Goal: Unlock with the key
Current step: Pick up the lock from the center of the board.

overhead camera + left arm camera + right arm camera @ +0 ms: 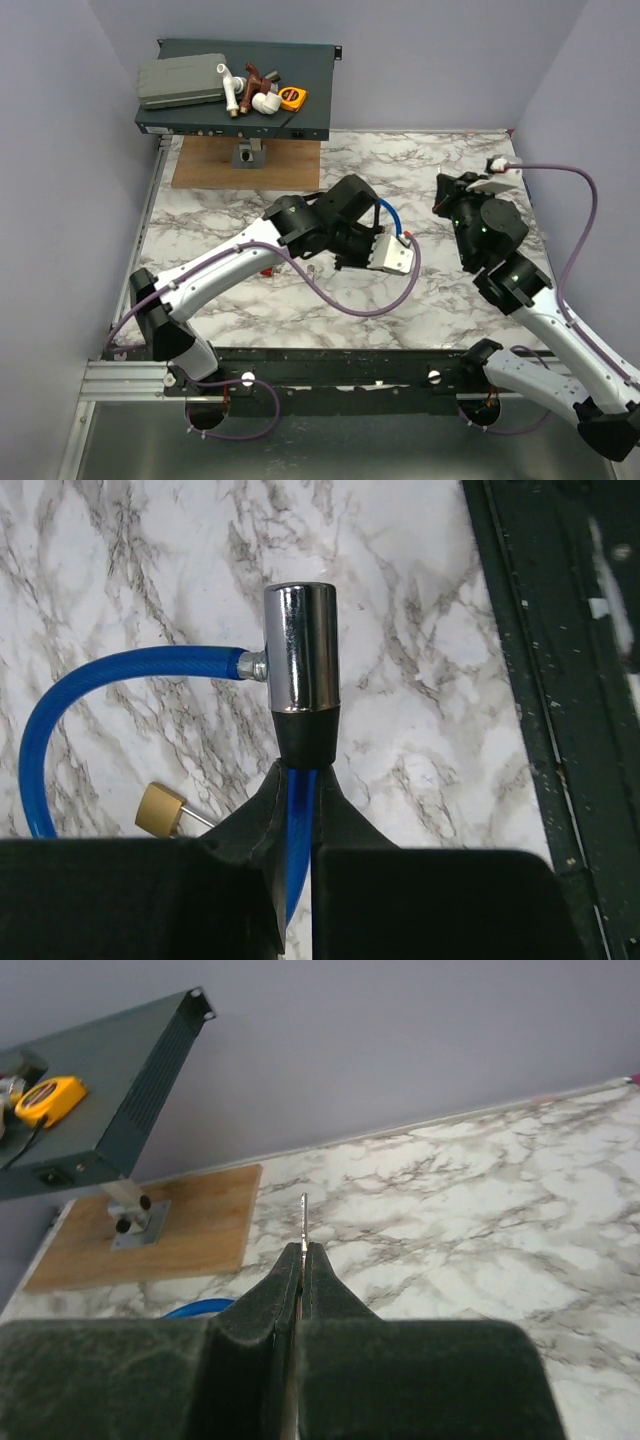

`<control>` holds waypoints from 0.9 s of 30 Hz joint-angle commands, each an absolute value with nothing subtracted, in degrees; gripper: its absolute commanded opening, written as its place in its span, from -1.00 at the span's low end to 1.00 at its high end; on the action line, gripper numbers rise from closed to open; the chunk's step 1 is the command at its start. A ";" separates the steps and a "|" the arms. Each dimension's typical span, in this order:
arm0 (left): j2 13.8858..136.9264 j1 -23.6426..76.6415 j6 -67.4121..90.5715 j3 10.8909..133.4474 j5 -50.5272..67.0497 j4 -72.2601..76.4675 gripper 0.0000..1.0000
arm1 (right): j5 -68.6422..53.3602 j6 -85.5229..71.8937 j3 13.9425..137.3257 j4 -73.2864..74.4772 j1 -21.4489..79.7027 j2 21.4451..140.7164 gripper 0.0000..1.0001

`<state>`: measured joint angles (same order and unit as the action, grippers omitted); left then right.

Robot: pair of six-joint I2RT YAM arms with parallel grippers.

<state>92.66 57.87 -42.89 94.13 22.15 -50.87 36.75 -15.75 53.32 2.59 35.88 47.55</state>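
The left gripper (299, 775) is clenched on the cable lock (300, 645), its fingers pinching the blue cable right below the black collar of the shiny metal barrel, which stands upright above the fingertips. From the barrel's side the blue cable leaves toward 9 o'clock, then bends down in a loop toward 7 o'clock. A small brass padlock (160, 808) lies on the marble table (300, 310) at about 8 o'clock from the barrel, just beside the left finger. Seen from above, this gripper sits near the middle of the table. The right gripper (302, 1252) is held off toward 2 o'clock, well apart from the left one, with its jaws pressed tight together on the key (303, 1218). Only a thin metal sliver of the key shows, edge-on, poking straight out past the fingertips toward 12 o'clock; its head is hidden between the fingers. At 11 o'clock stands a dark shelf (310, 90) on a wooden board (210, 160), carrying a yellow tape measure (292, 97) among other small items.
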 commanded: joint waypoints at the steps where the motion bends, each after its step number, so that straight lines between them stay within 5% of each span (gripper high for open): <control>1: 86.12 58.45 -49.82 99.30 30.73 -66.28 -1.00 | 26.05 -13.59 52.58 -4.06 35.90 51.88 -0.99; 13: 89.22 58.54 -48.27 110.39 40.02 -79.49 -1.00 | 7.32 -12.29 54.61 -8.43 36.18 60.88 -0.99; 27: 97.20 54.71 -38.40 126.76 48.96 -79.50 -1.00 | 2.85 -16.21 41.80 -11.46 40.50 61.40 -0.99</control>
<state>94.43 56.93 -43.77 122.76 42.44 -81.01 5.58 -13.69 44.80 -9.45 39.07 62.65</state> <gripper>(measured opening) 0.050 0.009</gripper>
